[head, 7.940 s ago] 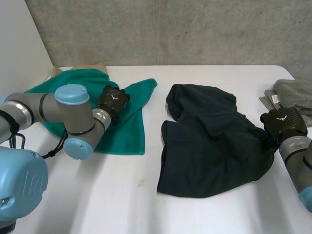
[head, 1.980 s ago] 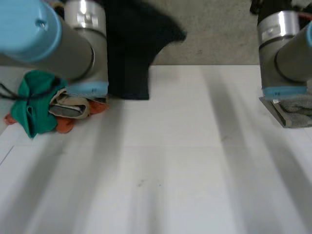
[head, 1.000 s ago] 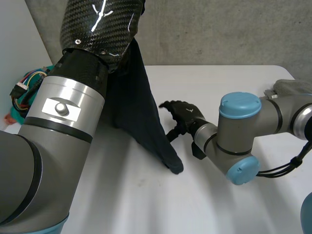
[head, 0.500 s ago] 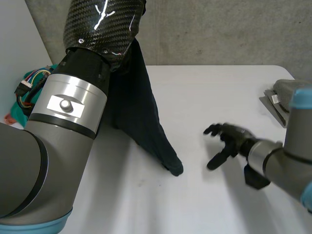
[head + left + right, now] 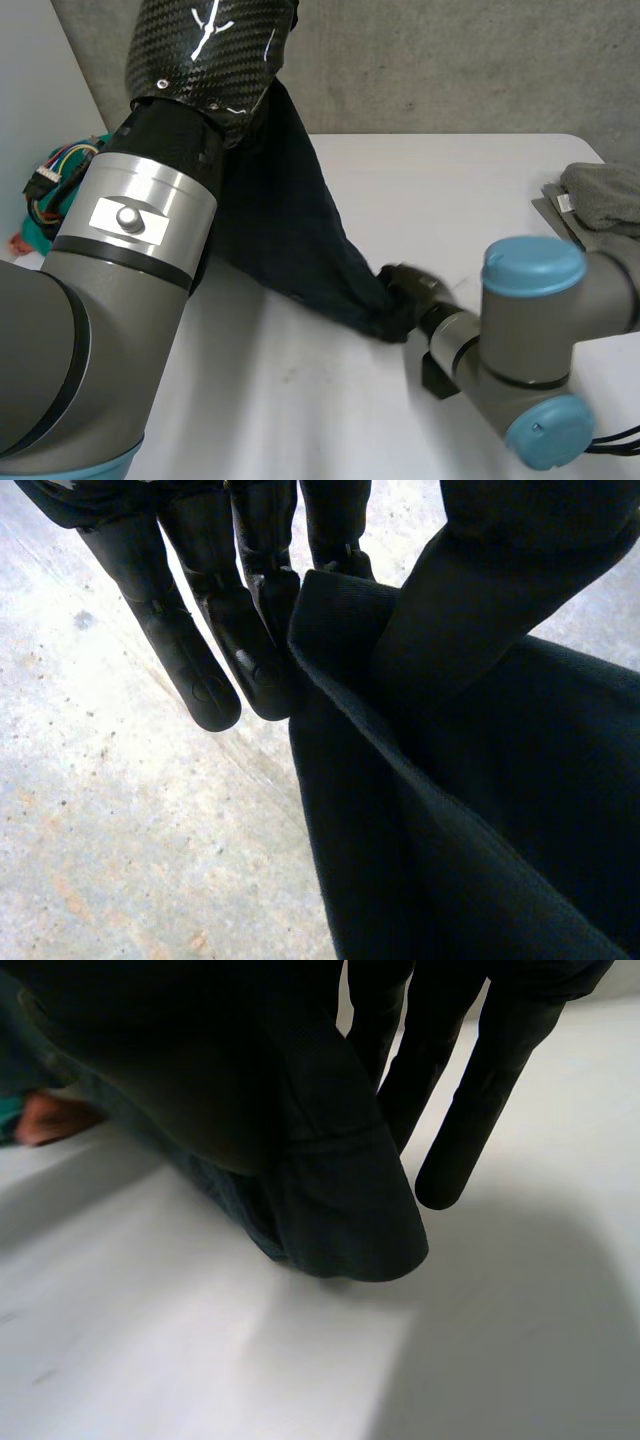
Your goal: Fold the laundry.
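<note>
The dark garment (image 5: 290, 230) hangs from the left hand (image 5: 240, 600), held high over the tabletop (image 5: 300, 420). That hand pinches the cloth's upper edge between straight fingers (image 5: 180, 650) and thumb. From there the cloth slants down to its low end (drawn out to a point) near the tabletop's middle. The right hand (image 5: 408, 285) is right at that low end, touching it; I cannot tell whether it grips. A grey folded cloth (image 5: 605, 195) lies at the tabletop's right edge, a green cloth (image 5: 30, 235) at its left.
</note>
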Robot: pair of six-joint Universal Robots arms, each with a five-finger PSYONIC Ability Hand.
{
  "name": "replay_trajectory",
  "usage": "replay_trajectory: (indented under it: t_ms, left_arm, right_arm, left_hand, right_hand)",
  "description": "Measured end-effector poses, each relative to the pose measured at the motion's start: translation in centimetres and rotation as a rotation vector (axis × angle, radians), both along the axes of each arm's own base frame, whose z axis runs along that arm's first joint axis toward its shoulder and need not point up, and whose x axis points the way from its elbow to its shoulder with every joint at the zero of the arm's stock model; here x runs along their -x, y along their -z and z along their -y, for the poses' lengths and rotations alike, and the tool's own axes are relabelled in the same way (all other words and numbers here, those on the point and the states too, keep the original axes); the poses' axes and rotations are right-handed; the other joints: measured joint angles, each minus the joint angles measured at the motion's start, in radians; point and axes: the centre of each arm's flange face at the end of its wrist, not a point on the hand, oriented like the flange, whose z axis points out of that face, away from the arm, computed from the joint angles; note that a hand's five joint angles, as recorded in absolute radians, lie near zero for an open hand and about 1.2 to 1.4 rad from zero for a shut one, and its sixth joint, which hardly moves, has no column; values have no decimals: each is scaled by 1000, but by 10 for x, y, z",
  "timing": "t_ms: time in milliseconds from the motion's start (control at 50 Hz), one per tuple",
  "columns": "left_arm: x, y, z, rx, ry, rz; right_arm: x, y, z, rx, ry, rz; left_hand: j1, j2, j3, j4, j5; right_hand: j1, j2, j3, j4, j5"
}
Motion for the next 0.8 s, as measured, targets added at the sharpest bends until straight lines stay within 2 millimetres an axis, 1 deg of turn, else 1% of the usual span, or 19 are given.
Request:
replay_trajectory:
  t_ms: [20,40,120,160,180,200,220,240,260,280,300,340,420,460,580,660,740,780,800]
  left_arm:
    - [0,0,0,-3,-1,2]
    - [-2,3,-1,-19,-7,16]
    - [-6,12,-3,-73,-18,66]
    - [-10,21,-5,-121,-25,113]
    - [-12,24,-6,-140,-28,130]
    - [-12,24,-6,-140,-28,130]
    - [-17,36,-8,-204,-42,187]
    - [-21,42,-9,-239,-52,217]
    - [-22,45,-10,-251,-55,227]
    - [-27,53,-11,-299,-68,267]
    - [-29,58,-12,-326,-75,287]
    - [-35,68,-14,-381,-88,326]
    - [-40,81,-16,-451,-93,352]
    - [-39,93,-15,-509,-87,352]
    - [-23,129,1,-627,-70,360]
    - [-2,150,27,-655,-68,362]
    - [19,143,61,-594,-79,309]
    - [26,130,80,-536,-90,264]
    - [31,114,96,-475,-100,220]
  right_arm:
    - [3,-6,3,26,10,-12]
    - [11,-26,9,108,24,-56]
    - [35,-76,20,315,11,-214]
    - [53,-112,22,463,-7,-354]
    - [58,-123,21,507,-12,-397]
    - [58,-123,21,507,-12,-397]
    - [71,-158,17,629,-20,-522]
    - [77,-175,13,681,-21,-579]
    - [78,-179,12,692,-21,-592]
    - [85,-199,5,743,-24,-654]
    - [88,-208,1,761,-28,-683]
    - [92,-220,-7,774,-45,-730]
    - [94,-222,-14,741,-94,-790]
    - [94,-211,-14,692,-145,-834]
    - [84,-158,7,537,-278,-938]
    - [76,-127,32,481,-297,-988]
    - [66,-119,63,528,-239,-1002]
    - [60,-125,80,593,-185,-994]
    - [56,-132,92,655,-137,-981]
  left_hand:
    - [0,0,0,0,0]
    - [0,0,0,0,0]
    - [0,0,0,0,0]
    - [0,0,0,0,0]
    - [0,0,0,0,0]
    - [0,0,0,0,0]
    - [0,0,0,0,0]
    - [0,0,0,0,0]
    - [0,0,0,0,0]
    - [0,0,0,0,0]
    - [0,0,0,0,0]
    - [0,0,0,0,0]
    - [0,0,0,0,0]
    - [0,0,0,0,0]
    - [0,0,0,0,0]
    - [0,0,0,0,0]
    - [0,0,0,0,0]
    - [0,0,0,0,0]
    - [0,0,0,0,0]
  right_hand:
    - [0,0,0,1,0]
    - [0,0,0,2,0]
    - [0,0,0,2,0]
    - [0,0,0,2,0]
    - [0,0,0,2,0]
    - [0,0,0,2,0]
    - [0,0,0,3,0]
    - [0,0,0,3,0]
    - [0,0,0,4,0]
    - [8,0,0,5,0]
    - [8,0,0,5,0]
    - [8,0,5,5,2]
    - [8,0,11,5,8]
    - [8,0,11,5,8]
    - [8,0,11,6,8]
    - [8,0,11,6,8]
    - [8,0,11,6,8]
    - [8,0,11,6,8]
    - [8,0,11,6,8]
